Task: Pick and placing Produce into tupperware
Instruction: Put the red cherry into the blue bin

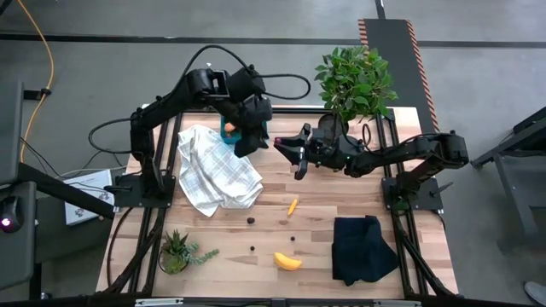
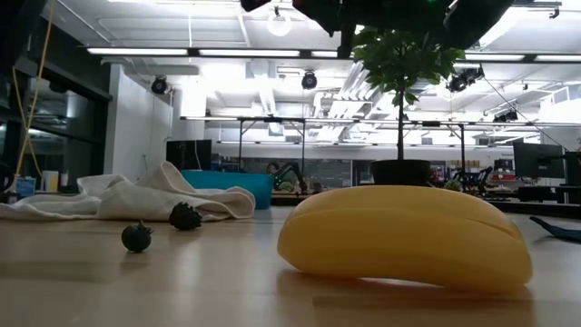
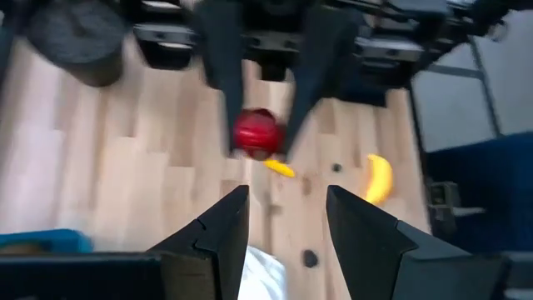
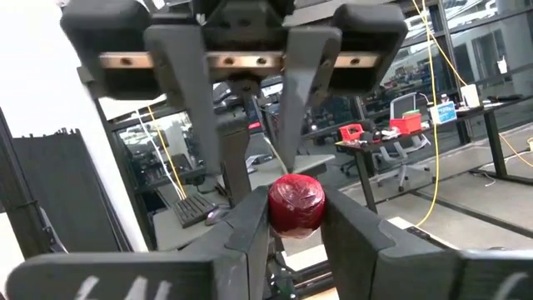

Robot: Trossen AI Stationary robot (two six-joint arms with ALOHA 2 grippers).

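Observation:
A red strawberry (image 4: 296,204) sits between the fingers of my right gripper (image 1: 296,162), which is shut on it above the table's middle, toward the far side. My left gripper (image 3: 287,221) faces it from the far left with its fingers open and nothing between them. It hovers by the teal tupperware (image 1: 225,130), which rests on the table beside the white checked cloth (image 1: 217,175). Lying on the wood are a yellow banana (image 1: 287,261), an orange carrot (image 1: 293,205) and small dark berries (image 1: 251,220). My right gripper pinches the strawberry's two sides (image 4: 273,208) between its two fingers, close to their free ends. The fingers come roughly level from the table's right. The strawberry (image 3: 256,132) is lifted clear, high above the wood.
A leafy bush (image 1: 354,81) stands at the far right and a small spiky plant (image 1: 177,251) at the near left. A black folded cloth (image 1: 363,247) lies near right. Bare wood lies between the cloths, around the banana (image 2: 404,236) and berries (image 2: 137,236).

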